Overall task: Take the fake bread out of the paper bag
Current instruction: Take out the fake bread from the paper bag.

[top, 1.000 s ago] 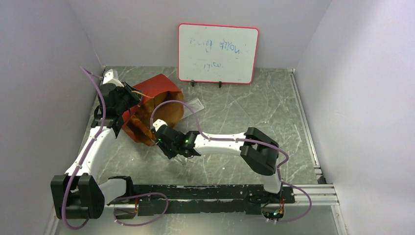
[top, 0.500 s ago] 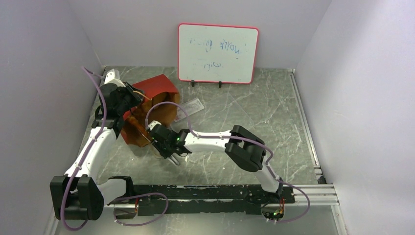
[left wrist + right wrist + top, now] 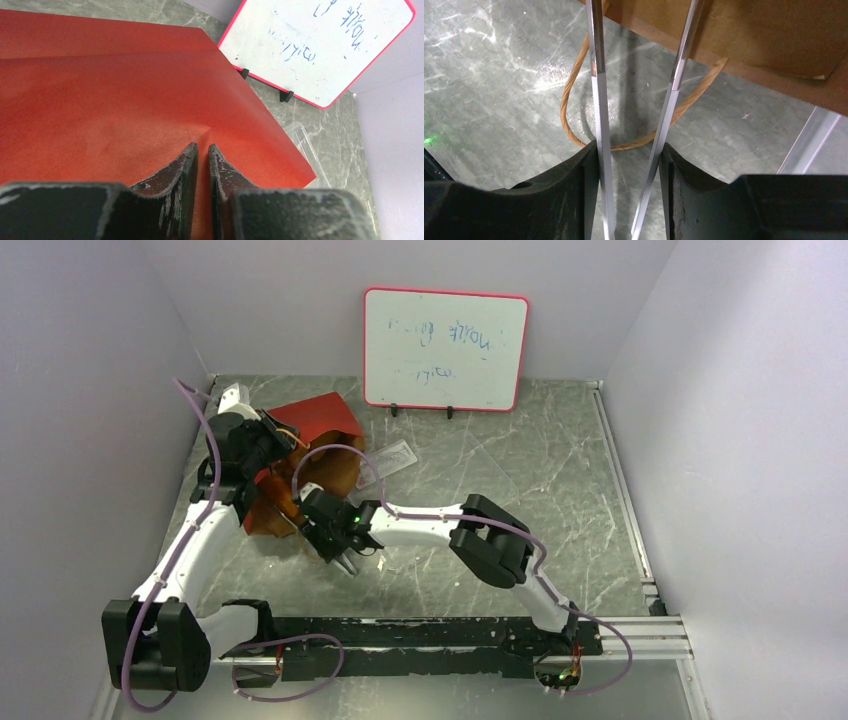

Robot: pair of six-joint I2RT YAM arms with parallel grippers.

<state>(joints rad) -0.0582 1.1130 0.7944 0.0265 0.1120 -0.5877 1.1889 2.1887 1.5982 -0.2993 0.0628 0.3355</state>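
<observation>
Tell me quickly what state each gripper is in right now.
Left gripper: closed, pinching the red wall of the paper bag.
Right gripper: open, holding a pair of metal tongs.

grey marbled table bears the tipped paper bag, clear tray beside, whiteboard behind.

Left claw pinched shut (arm stretched forward); right claw parted, arm reaching leftward.

text: blue handwriting | on: whiteboard | two lines, too scrawled to read
</observation>
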